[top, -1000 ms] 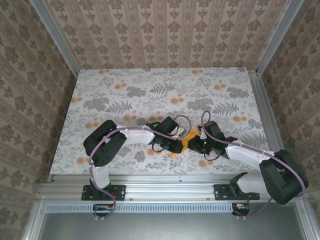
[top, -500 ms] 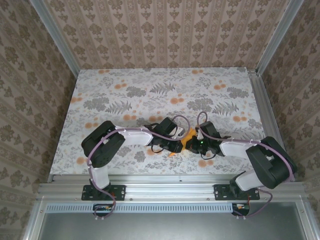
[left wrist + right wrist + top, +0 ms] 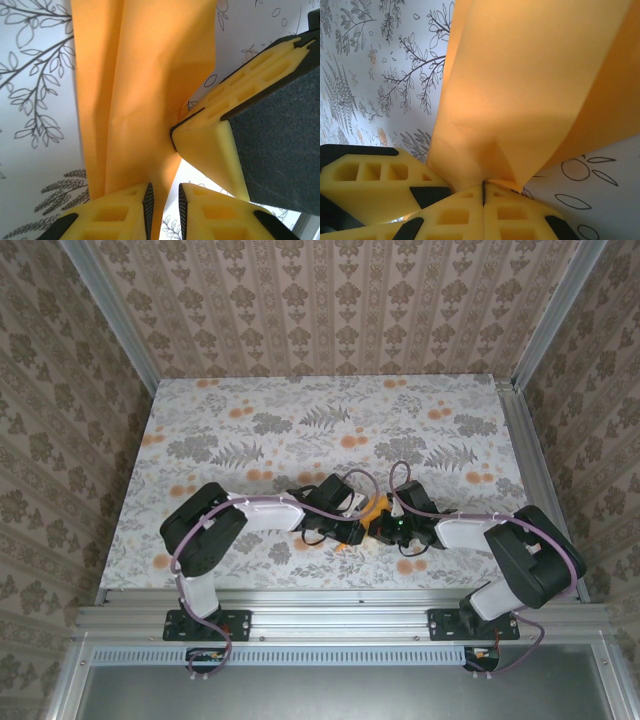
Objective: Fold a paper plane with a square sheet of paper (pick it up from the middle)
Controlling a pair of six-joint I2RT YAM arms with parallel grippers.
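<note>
- Right gripper (image 3: 483, 192): jaws pressed together, pinching a fold of the orange paper sheet (image 3: 530, 75).
- Left gripper (image 3: 166, 202): jaws a slit apart, sheet edge at the gap, unclamped.
- Sheet creased lengthwise, between both grippers, near-centre of tabletop (image 3: 300, 410).

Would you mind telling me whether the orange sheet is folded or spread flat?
Folded: the orange sheet shows lengthwise creases and overlapping layers in both wrist views; the right gripper is shut on it.
</note>
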